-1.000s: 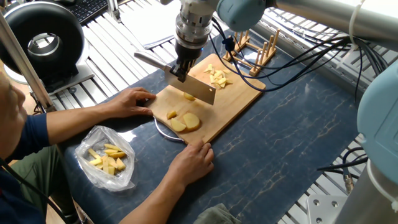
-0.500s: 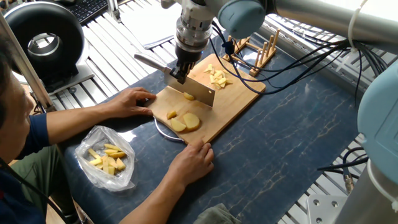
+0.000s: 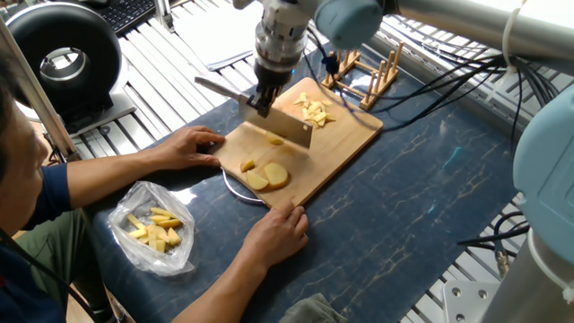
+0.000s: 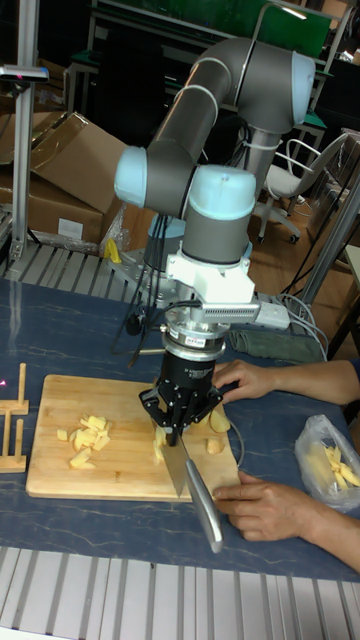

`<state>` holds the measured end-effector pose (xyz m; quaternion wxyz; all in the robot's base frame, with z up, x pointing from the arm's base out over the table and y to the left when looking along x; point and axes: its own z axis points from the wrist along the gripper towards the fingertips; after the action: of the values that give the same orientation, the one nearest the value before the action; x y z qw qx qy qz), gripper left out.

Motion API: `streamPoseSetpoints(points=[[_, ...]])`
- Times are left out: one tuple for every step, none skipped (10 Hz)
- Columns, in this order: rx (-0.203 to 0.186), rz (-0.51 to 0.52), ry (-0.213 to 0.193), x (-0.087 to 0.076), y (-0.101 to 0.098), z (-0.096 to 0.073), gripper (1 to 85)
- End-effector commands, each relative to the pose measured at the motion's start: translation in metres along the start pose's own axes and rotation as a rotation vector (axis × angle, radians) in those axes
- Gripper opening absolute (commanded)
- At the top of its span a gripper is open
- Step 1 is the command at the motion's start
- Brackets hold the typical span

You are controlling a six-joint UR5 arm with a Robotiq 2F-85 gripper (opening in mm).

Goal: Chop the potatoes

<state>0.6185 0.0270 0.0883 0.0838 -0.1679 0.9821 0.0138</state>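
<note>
One knife (image 3: 285,126) | blade barely shifted | fingers (image 4: 166,419) still clamped.

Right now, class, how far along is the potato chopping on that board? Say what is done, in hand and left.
Done: a heap of small chopped pieces lies at the far end of the cutting board. In hand: the claw grips a knife, its blade at a small chunk. Left: two larger potato slices and a small bit lie uncut near the person's hands.
</note>
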Motion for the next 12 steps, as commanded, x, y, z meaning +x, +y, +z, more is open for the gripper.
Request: streamPoseSetpoints(points=[[-0.014,0.02,0.029,-0.004,0.006,-0.016,1.0],[-0.038,0.047,0.019,-0.005,0.018,-0.014,1.0],[-0.035,0.05,0.009,-0.007,0.021,-0.011,1.0],[-0.033,0.045,0.003,-0.007,0.021,-0.01,1.0],[-0.031,0.042,-0.003,-0.008,0.019,-0.007,1.0],[-0.027,0.042,-0.008,-0.008,0.018,-0.002,1.0],[-0.023,0.043,-0.016,-0.008,0.017,0.002,1.0],[-0.032,0.051,-0.023,-0.008,0.017,0.005,1.0],[-0.04,0.062,-0.023,-0.007,0.018,0.007,1.0],[-0.046,0.07,-0.02,-0.006,0.019,0.007,1.0],[-0.048,0.084,-0.018,-0.006,0.02,0.006,1.0],[-0.045,0.097,-0.015,-0.005,0.019,0.005,1.0]])
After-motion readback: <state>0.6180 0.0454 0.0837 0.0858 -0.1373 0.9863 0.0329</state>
